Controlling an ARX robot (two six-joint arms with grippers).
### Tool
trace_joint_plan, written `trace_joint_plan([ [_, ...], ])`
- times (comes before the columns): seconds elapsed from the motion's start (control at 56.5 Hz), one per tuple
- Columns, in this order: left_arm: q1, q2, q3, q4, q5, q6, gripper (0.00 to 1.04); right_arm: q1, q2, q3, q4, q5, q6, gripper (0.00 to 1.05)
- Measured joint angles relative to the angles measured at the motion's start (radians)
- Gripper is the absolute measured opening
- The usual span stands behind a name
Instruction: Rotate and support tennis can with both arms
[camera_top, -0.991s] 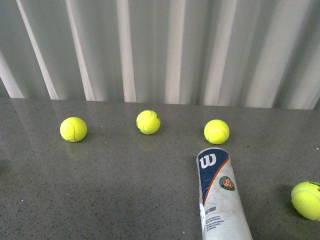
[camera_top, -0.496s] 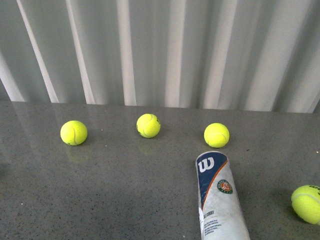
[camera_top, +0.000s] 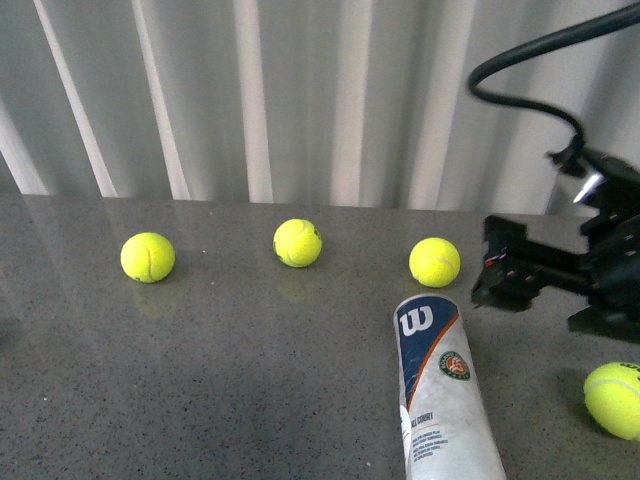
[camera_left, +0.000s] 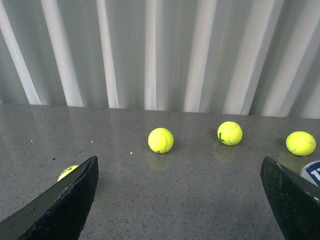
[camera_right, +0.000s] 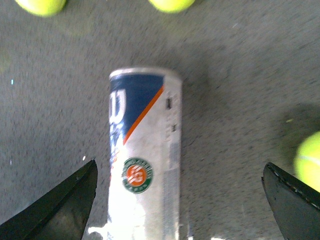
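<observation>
The tennis can (camera_top: 440, 390) lies on its side on the grey table, white W logo end pointing toward the back wall. My right arm (camera_top: 600, 250) reaches in from the right, and its gripper (camera_top: 500, 268) hovers open above and to the right of the can's far end. In the right wrist view the can (camera_right: 145, 165) sits between the wide-open fingers, close to one fingertip (camera_right: 65, 205), untouched. My left gripper (camera_left: 180, 200) is open over bare table, with only a corner of the can (camera_left: 312, 172) showing at the frame's edge.
Three yellow-green tennis balls (camera_top: 147, 257) (camera_top: 297, 243) (camera_top: 434, 262) stand in a row near the back wall of white vertical panels. One more ball (camera_top: 612, 398) lies right of the can. Beside a left fingertip, a ball (camera_left: 67, 172) is partly hidden.
My right arm with its black cable has come into the front view from the right, above the can's far end. The can and balls have kept their places.
</observation>
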Motion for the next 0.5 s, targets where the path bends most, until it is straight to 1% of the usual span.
trace_joint_plan([
  [0.071, 0.000, 0.000, 0.000, 0.000, 0.000, 0.000, 0.98, 0.032, 0.039, 0.021, -0.019, 0.003, -0.002, 0.98],
  [0.177, 0.000, 0.000, 0.000, 0.000, 0.000, 0.000, 0.98, 0.049, 0.070, 0.032, -0.031, 0.005, -0.006, 0.98],
  [0.407, 0.000, 0.000, 0.000, 0.000, 0.000, 0.000, 0.98, 0.030, 0.133, 0.042, -0.023, -0.001, -0.003, 0.98],
  [0.496, 0.000, 0.000, 0.000, 0.000, 0.000, 0.000, 0.98, 0.011, 0.166, 0.048, 0.003, -0.025, 0.002, 0.98],
])
